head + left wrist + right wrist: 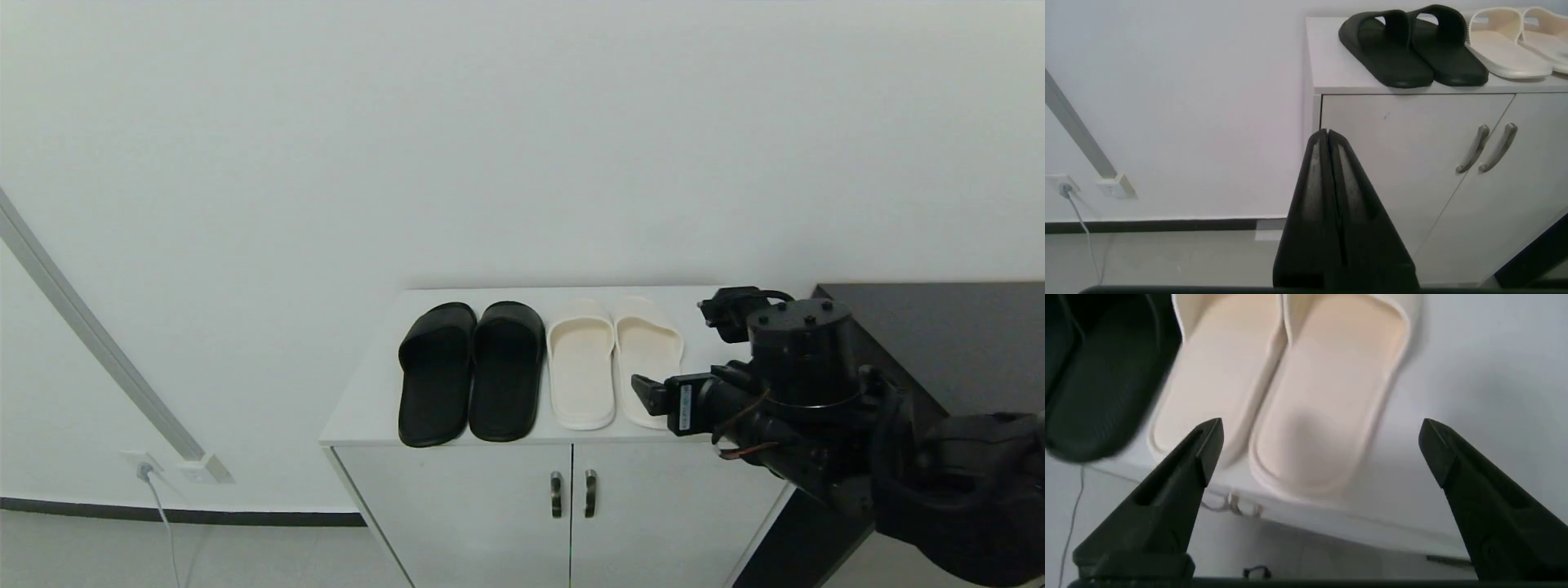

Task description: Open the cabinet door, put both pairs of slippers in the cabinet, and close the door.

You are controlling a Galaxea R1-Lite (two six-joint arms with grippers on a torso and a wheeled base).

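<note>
Sitting atop the closed cabinet (457, 523): two black slippers (441, 376) left, two cream slippers (581, 367) right; right gripper (1323, 433) spread wide, empty; left gripper (1327, 135) pressed together, empty.

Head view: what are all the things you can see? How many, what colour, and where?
black slippers: one pair, black, on the cabinet top, left side
cream slippers: one pair, cream, on the cabinet top, right of the black pair
cabinet: one, white, against the wall, doors shut
handles: two, grey, where the doors meet
table: one, black, right of the cabinet
wall socket: one, white, low on the wall, cable plugged in
strip: one, grey, slanting down the wall
right pincer: one, black, open, over the cream slippers
</note>
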